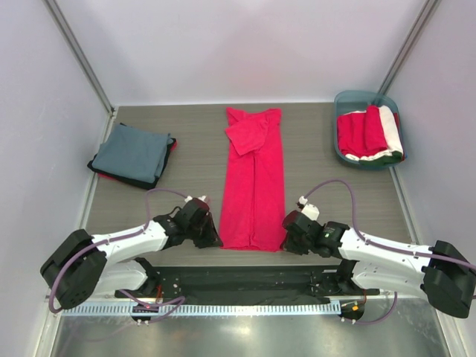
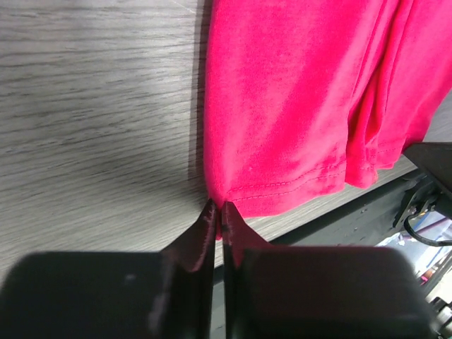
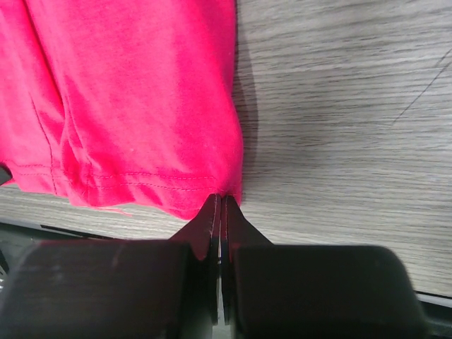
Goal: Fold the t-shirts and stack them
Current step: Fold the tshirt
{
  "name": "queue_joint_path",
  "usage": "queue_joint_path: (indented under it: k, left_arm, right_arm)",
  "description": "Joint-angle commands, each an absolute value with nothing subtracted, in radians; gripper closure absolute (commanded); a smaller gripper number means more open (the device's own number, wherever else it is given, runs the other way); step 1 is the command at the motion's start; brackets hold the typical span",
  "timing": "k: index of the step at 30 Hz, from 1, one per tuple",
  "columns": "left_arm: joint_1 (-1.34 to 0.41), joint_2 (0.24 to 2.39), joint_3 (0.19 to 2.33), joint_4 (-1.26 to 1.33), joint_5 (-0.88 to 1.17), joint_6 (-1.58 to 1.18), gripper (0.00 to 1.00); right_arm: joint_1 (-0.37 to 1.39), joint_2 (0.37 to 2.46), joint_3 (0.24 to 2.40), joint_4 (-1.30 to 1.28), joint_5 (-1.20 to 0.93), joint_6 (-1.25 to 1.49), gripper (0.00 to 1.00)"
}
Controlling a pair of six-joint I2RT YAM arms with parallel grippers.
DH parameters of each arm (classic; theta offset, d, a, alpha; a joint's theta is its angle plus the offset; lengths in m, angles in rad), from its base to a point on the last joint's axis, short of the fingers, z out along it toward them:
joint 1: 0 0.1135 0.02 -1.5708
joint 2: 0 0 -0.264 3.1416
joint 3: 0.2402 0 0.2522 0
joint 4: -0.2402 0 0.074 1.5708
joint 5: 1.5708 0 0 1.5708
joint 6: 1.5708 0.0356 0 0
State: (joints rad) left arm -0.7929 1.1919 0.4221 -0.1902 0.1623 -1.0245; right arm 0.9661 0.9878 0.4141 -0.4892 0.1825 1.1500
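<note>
Everything rests on the grey tabletop [image 1: 327,186]. Down its middle lies the crimson t-shirt [image 1: 254,193], folded into a long strip with a sleeve turned in at the far end. At far left sits a folded blue-grey t-shirt [image 1: 132,152]. A sliver of red shows beneath it, the rest hidden. At far right the teal tub [image 1: 348,97] holds red and white shirts [image 1: 370,132], too bunched to count. My left jaws and right jaws each pinch tight on a near hem corner, hiding the cloth between.
</note>
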Motion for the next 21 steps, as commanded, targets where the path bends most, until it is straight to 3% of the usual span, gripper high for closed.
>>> queue_joint_path:
  k: [1,2,5,9,14,18,21]
  left_arm:
    - [-0.799,1.187,0.422,-0.152,0.176,-1.037,1.00]
    - [-0.801,1.186,0.422,-0.152,0.178,-1.038,1.00]
    - [-0.799,1.181,0.422,-0.156,0.179,-1.042,1.00]
    - [-0.804,1.181,0.416,-0.155,0.178,-1.043,0.99]
    - [-0.808,1.187,0.414,-0.156,0.176,-1.043,0.99]
    - [-0.811,1.181,0.416,-0.156,0.175,-1.043,1.00]
    - [-0.811,1.178,0.416,-0.155,0.178,-1.043,1.00]
  right_arm:
    - [0.963,0.966,0.433,-0.469,0.189,1.135,0.99]
    - [0.963,0.965,0.434,-0.472,0.192,1.132,0.99]
    - [0.963,0.966,0.434,-0.497,0.199,1.129,0.73]
    - [0.963,0.968,0.428,-0.514,0.218,1.137,0.56]
    - [0.950,0.986,0.443,-0.514,0.242,1.121,0.56]
    - [0.939,1.049,0.449,-0.511,0.230,1.109,0.62]
    - [0.939,1.065,0.454,-0.502,0.212,1.101,0.72]
